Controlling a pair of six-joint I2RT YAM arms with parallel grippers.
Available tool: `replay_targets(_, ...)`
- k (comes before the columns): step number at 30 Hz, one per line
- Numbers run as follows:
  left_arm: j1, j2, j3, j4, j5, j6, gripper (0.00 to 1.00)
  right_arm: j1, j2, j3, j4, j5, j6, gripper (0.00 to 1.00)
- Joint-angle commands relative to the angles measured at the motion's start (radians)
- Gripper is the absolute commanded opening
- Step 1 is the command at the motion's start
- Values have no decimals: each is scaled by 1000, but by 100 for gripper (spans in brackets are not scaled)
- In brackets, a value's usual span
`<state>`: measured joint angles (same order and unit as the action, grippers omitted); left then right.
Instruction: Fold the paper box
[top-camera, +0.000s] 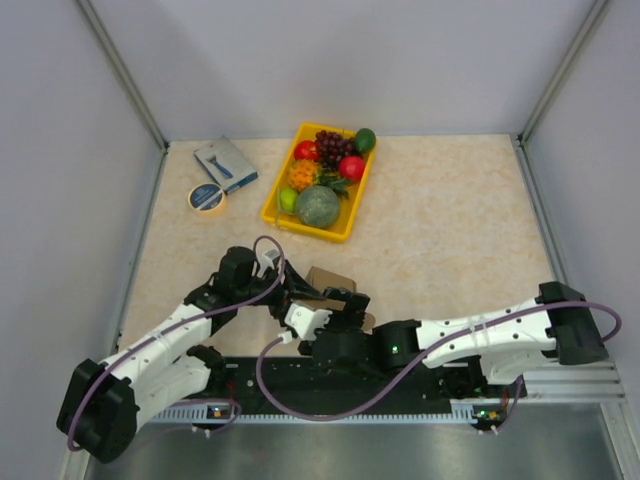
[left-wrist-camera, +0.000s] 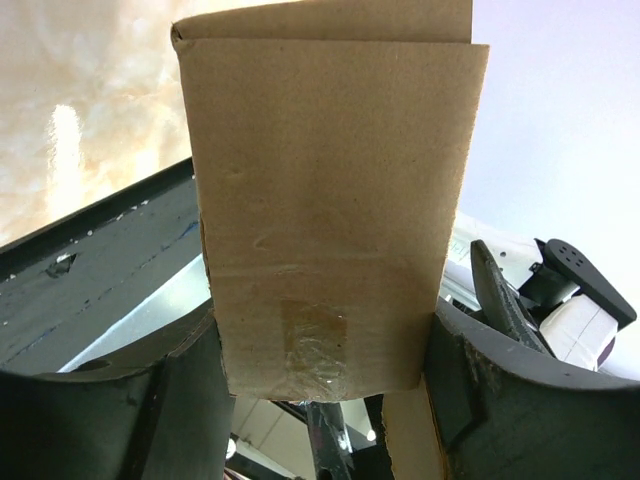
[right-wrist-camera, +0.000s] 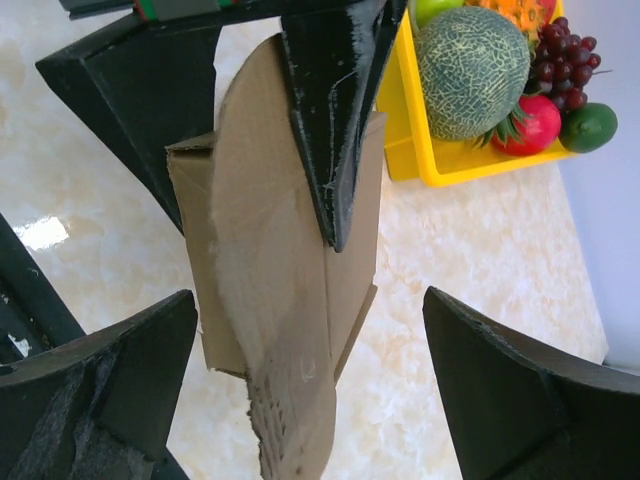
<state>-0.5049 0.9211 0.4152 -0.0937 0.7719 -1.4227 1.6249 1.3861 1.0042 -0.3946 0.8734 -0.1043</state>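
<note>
Beige marbled table (top-camera: 450, 220), grey walls on three sides: on the near side of the yellow tray (top-camera: 300, 227), two robot arms meet over the paper box (top-camera: 328, 279), a partly folded piece of brown cardboard held on edge. The left gripper (left-wrist-camera: 322, 325) is clamped on its doubled panels, which carry a patch of clear tape near the grip. The right gripper (right-wrist-camera: 310, 300) hangs spread wide around the cardboard, neither finger touching it. Beyond them the tray holds a melon (top-camera: 318, 206), grapes (top-camera: 331, 143) and other fruit. To the tray's left lie a blue-grey packet (top-camera: 226, 165) and a roll of tape (top-camera: 207, 198). With a single pinch holding it, the cardboard seems liable to spring open or twist in the grip should the right fingers close off a crease.
</note>
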Motion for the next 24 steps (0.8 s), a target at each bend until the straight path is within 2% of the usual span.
replay_targets(1, 5, 10, 27, -38, 33, -24, 66, 16, 7, -35, 132, -17, -43, 94)
replay_targets(13, 6, -7, 43, -67, 26, -65, 66, -3, 41, -56, 198, -125, -34, 91)
replay_targets(21, 6, -2, 63, -66, 32, -76, 67, -37, 56, -95, 208, -82, -32, 88)
replay_targets(24, 6, 2, 71, -66, 33, -79, 67, -39, 105, -79, 208, 24, -40, 87)
